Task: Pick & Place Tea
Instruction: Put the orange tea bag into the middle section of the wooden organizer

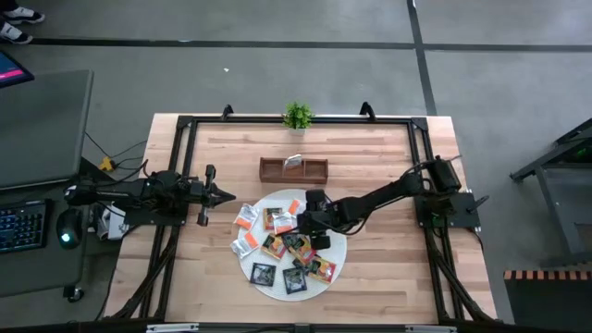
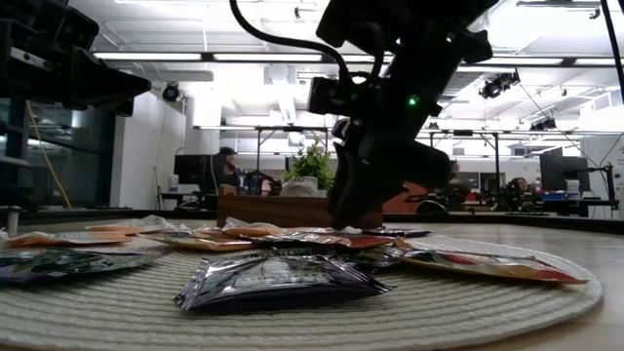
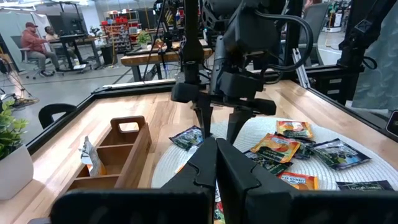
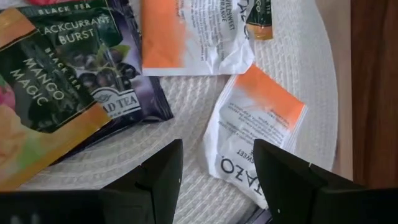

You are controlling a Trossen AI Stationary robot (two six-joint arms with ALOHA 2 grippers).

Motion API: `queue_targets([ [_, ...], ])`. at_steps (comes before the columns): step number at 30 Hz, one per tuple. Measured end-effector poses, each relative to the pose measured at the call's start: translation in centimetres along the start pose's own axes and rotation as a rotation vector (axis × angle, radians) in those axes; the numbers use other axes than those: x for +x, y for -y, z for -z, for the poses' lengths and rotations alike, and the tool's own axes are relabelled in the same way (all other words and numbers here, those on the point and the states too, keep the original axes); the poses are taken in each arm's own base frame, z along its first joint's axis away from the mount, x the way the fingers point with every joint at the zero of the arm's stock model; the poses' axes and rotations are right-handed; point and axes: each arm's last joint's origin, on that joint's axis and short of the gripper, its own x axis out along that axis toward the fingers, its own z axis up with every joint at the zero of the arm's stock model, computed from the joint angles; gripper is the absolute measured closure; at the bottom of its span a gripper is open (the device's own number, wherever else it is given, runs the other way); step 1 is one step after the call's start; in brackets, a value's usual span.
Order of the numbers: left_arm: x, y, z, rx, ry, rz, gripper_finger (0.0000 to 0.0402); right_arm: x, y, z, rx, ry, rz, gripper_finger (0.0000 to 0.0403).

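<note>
Several tea sachets, black, orange and white with orange, lie flat on the round white woven mat (image 1: 339,254) at the table's middle. My right gripper (image 4: 217,155) hangs open just above the mat's far part, slanting down. Its fingers stand on either side of a corner of a white-and-orange sachet (image 4: 252,130) without touching it. In the left wrist view its two fingers (image 3: 205,118) point down over the mat. One sachet (image 1: 293,161) stands in the brown wooden tray (image 1: 314,170). My left gripper (image 3: 217,162) waits shut at the table's left, level.
The wooden tray stands just beyond the mat toward the far edge. A small potted plant (image 1: 297,116) sits at the far edge. A black frame (image 1: 185,125) runs around the tabletop. Bare wood lies to the right of the mat.
</note>
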Motion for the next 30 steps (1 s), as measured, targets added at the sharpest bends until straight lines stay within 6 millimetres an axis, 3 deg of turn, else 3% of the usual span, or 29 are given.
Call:
queue_targets([
  [30, 0.0, 0.0, 0.0, 0.0, 0.001, 0.0, 0.0401, 1.6, 0.0, 0.5, -0.004, -0.025, 0.015, 0.0215],
])
